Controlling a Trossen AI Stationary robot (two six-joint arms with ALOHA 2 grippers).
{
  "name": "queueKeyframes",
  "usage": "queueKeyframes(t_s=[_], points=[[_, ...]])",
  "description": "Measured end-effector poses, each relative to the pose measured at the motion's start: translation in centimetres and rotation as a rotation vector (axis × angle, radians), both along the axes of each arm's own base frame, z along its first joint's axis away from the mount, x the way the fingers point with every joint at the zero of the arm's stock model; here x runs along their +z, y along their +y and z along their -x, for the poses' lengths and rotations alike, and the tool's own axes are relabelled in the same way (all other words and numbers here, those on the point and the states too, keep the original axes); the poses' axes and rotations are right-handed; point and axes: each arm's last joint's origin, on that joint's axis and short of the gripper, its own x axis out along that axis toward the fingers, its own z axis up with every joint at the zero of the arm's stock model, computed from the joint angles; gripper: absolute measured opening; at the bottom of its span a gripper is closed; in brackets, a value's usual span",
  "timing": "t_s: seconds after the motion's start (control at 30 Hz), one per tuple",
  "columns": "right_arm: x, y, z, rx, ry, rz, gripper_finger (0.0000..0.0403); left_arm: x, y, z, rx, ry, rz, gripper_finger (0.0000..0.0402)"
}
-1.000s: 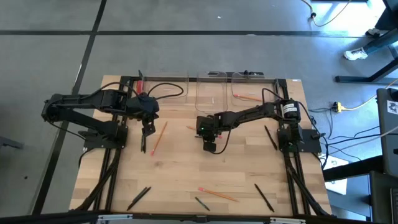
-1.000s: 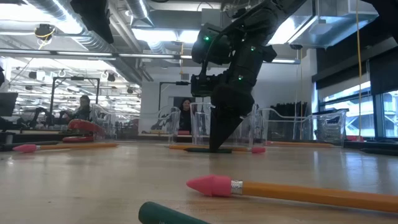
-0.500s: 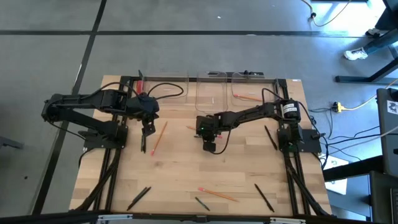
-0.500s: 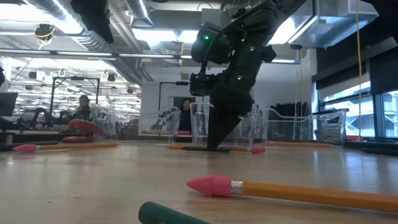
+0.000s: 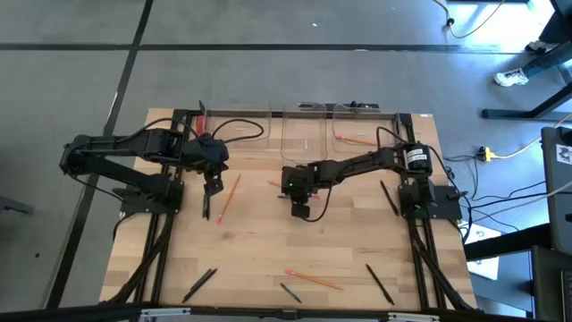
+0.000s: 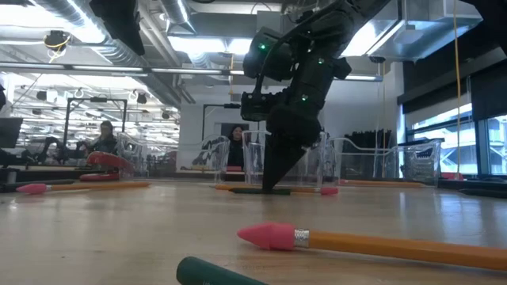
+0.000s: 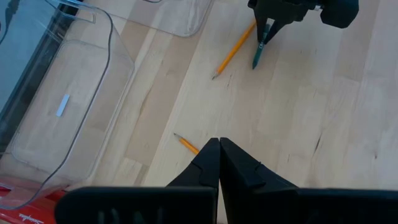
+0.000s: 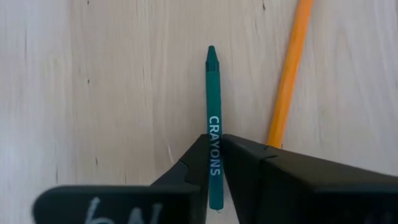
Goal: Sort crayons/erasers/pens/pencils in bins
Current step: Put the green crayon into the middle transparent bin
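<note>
Running left to right across the wooden table (image 5: 268,241): left gripper (image 5: 222,168) poised above the boards with its fingers pressed together on nothing, an orange pencil (image 5: 228,197) just beside it; right gripper (image 8: 213,163) at table centre, tips down, fingers slightly open around a dark green crayon (image 8: 213,124) lettered CRAYONS, which lies on the wood and points away from the wrist; second orange pencil (image 8: 287,81) lying beside that crayon, close but apart; three clear bins (image 5: 308,132) in a row along the far edge, the rightmost holding one pencil (image 5: 356,139); black pen (image 5: 390,199) near the right arm's base; along the near edge, black pen (image 5: 198,283), short crayon (image 5: 290,292), pencil with pink tip (image 5: 313,278), black pen (image 5: 379,283).
</note>
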Motion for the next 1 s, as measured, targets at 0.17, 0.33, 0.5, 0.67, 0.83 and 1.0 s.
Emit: queueKeyframes(t_s=[0.17,0.33,0.5,0.67,0.83,1.0], points=[[0.0,0.0,0.0,0.001,0.003,0.000,0.0085,0.0,0.0,0.0,0.000,0.000,0.000,0.0000],[-0.3,0.0,0.0,0.046,0.006,0.021,0.0098,0.0,0.0,0.0,0.000,0.000,0.000,0.0000],[-1.6,0.0,-0.2,0.054,0.037,0.018,0.0099,0.0,0.0,0.0,0.000,0.000,0.000,0.0000],[-1.7,0.1,-0.2,0.077,0.040,0.026,0.0097,0.0,0.0,0.0,0.000,0.000,0.000,0.0000],[-1.8,0.1,-0.3,0.076,0.035,0.024,0.0066,0.0,0.0,0.0,0.000,0.000,0.000,0.0000],[-1.8,0.1,-0.3,0.073,0.028,0.023,0.0034,0.0,0.0,0.0,0.000,0.000,0.000,0.0000]])
